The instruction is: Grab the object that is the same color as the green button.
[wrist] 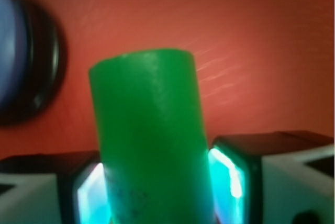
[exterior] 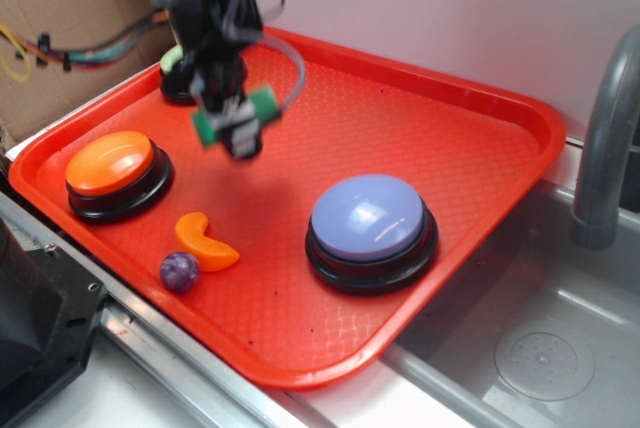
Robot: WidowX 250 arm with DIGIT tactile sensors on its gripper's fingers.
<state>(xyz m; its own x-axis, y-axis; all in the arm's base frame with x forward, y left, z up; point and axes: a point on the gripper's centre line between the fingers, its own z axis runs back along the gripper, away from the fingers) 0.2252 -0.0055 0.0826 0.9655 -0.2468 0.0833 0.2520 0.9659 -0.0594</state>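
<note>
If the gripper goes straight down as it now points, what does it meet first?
Probably bare tray floor. The gripper, shut on the green cylinder, hangs above an open patch between the buttons, though depth is uncertain.

SETTING: lab mock kitchen | EVIDENCE: steel sink (exterior: 545, 348) lower right; grey faucet (exterior: 605, 138) right edge; loose wiring (exterior: 60, 48) upper left
</note>
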